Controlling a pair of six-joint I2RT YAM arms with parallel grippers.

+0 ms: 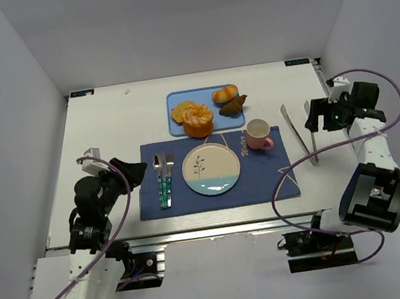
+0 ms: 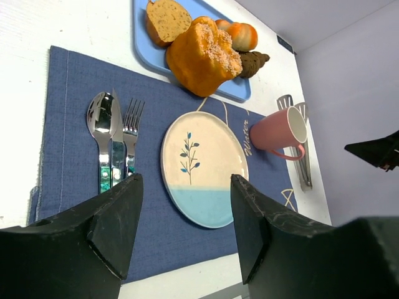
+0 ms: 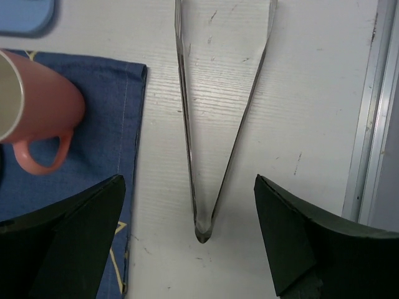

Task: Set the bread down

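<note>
The bread is a flat golden-brown slice lying on the blue tray, behind a thick orange ring cake. A cream and blue plate sits on the navy placemat. My left gripper hovers open and holds nothing at the mat's left side, well short of the tray. Above the metal tongs my right gripper is open, its fingers on either side of the hinge end without touching it.
A pink mug stands on the mat's right part. A spoon, knife and fork lie left of the plate. A glazed orange roll and a dark pastry share the tray.
</note>
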